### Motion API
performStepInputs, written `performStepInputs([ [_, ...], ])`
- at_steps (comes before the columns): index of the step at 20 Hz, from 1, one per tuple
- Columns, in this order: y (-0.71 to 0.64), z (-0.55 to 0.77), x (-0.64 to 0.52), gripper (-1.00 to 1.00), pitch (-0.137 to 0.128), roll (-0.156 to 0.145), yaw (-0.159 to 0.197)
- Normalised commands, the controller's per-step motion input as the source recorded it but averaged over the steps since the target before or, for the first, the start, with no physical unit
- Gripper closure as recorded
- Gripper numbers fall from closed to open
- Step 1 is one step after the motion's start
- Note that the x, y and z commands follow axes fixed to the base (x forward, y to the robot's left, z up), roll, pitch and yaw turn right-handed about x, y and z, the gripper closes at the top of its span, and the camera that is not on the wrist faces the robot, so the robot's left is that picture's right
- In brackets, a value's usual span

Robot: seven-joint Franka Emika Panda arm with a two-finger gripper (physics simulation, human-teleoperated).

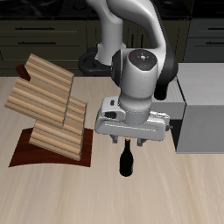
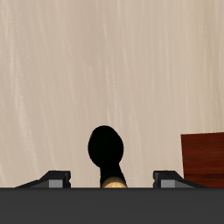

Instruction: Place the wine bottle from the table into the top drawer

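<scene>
The wine bottle (image 1: 126, 161) is near-black with a tan-gold cap and stands upright on the beige table (image 1: 61, 197). My gripper (image 1: 129, 140) is right above it, with the jaws on either side of the neck. In the wrist view the bottle (image 2: 105, 149) and its cap (image 2: 112, 184) sit midway between the two fingers (image 2: 58, 178), which stand wide apart and clear of the neck. The gripper is open. The grey cabinet (image 1: 203, 118) stands beside the arm; the top drawer's front and handle do not show.
A slanted stacked wooden rack (image 1: 48, 101) on a dark brown base (image 1: 35, 156) stands on the other side of the bottle from the cabinet. Its base also shows in the wrist view (image 2: 203, 157). A second bottle is not in view.
</scene>
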Motion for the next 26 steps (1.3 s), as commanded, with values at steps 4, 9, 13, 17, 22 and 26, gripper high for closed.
performStepInputs([
  [4, -0.03, -0.07, -0.03, 1.0, 0.012, -0.007, -0.002],
  [9, -0.03, 0.05, -0.07, 1.0, -0.014, 0.008, 0.011],
  [13, -0.05, 0.18, -0.07, 1.0, -0.023, -0.007, -0.006],
  [17, 0.0, 0.43, -0.11, 1.0, -0.041, 0.0, 0.018],
  [22, -0.03, 0.42, -0.12, 1.0, -0.054, -0.014, 0.006],
  [26, -0.07, 0.38, -0.04, 1.0, -0.051, -0.009, 0.001],
])
